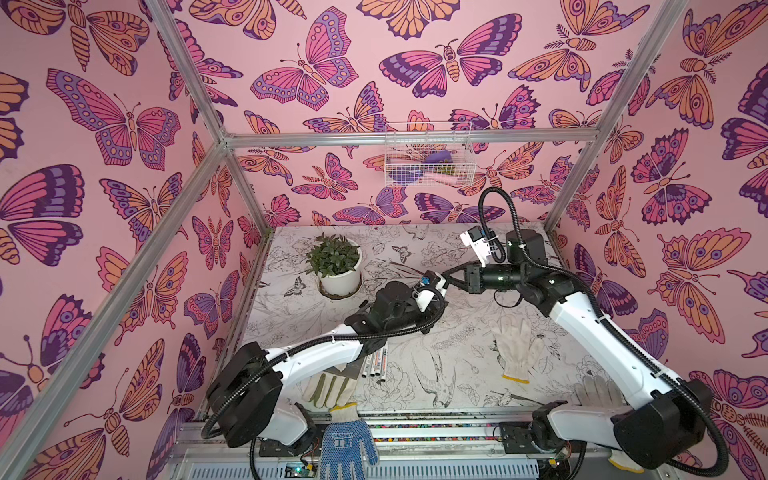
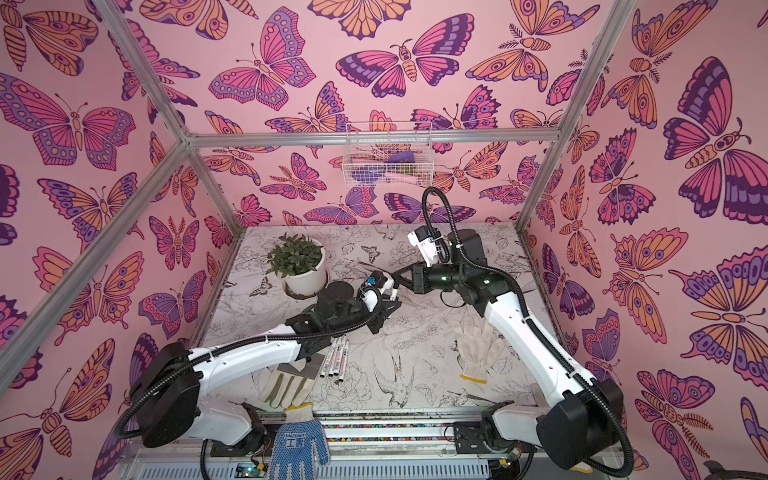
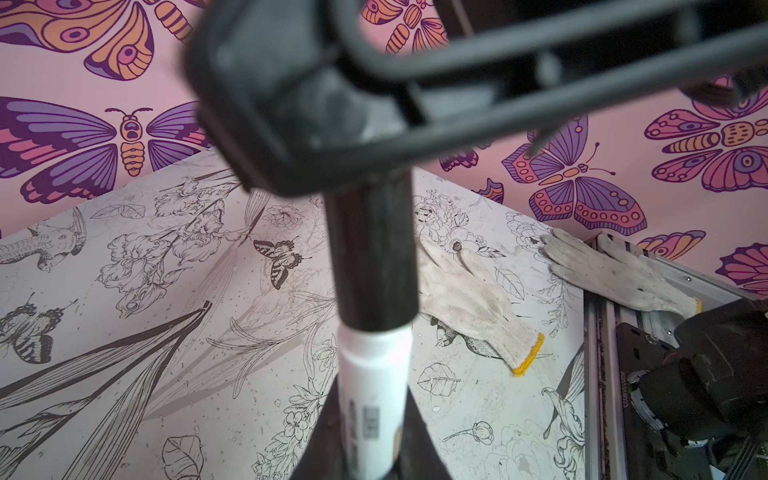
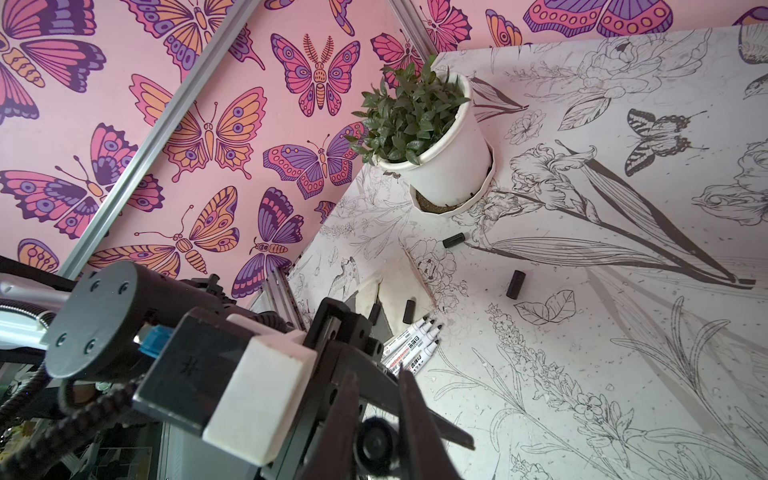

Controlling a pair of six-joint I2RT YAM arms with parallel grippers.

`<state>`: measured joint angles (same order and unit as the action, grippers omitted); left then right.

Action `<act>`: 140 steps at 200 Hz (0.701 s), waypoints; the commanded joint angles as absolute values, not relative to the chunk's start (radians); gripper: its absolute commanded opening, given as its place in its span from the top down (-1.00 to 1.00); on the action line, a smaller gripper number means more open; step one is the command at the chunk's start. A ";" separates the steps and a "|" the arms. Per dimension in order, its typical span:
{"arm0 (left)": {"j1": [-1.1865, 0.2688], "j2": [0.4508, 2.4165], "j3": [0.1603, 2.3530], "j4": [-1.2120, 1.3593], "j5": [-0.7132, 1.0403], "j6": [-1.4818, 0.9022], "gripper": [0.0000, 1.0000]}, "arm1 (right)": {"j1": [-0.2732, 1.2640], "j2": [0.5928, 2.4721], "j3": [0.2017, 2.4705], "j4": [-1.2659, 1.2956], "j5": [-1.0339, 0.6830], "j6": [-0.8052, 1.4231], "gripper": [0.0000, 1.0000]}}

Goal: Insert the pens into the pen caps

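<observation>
My left arm [image 1: 316, 357] reaches from the front left corner diagonally toward the middle, forearm low over the worktop [image 1: 469, 345], wrist lifted. My right arm [image 1: 582, 324] rises from the front right, bends at the elbow near the back and runs its forearm level toward the left. Both tools meet in the air just right of the plant pot [image 1: 340, 282]. My left tool [image 3: 371, 415] is pressed together on the white barrel of a pen [image 3: 374, 365], which sticks out past its fingers. A black cap [image 3: 374, 257] sits over that pen's tip end, its rim against the barrel, and my right tool [image 4: 377, 390] pinches this cap from both sides. The other pens [image 1: 376, 361] lie side by side on the worktop under my left forearm, with loose caps [image 4: 516, 284] scattered between them and the pot.
</observation>
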<state>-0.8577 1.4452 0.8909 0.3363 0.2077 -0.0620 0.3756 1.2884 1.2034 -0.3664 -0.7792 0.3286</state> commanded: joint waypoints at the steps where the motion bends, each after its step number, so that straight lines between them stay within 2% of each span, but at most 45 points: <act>1: -0.862 1.437 0.896 0.361 0.205 -0.066 1.00 | 0.380 1.292 1.218 -0.388 -0.773 0.305 0.72; 81: -0.843 1.451 0.914 0.356 0.271 -0.127 1.00 | 0.413 1.270 1.232 -0.487 -0.748 0.222 0.99; 140: -0.815 1.445 0.929 0.335 0.364 -0.146 1.00 | 0.421 1.253 1.237 -0.562 -0.724 0.168 1.00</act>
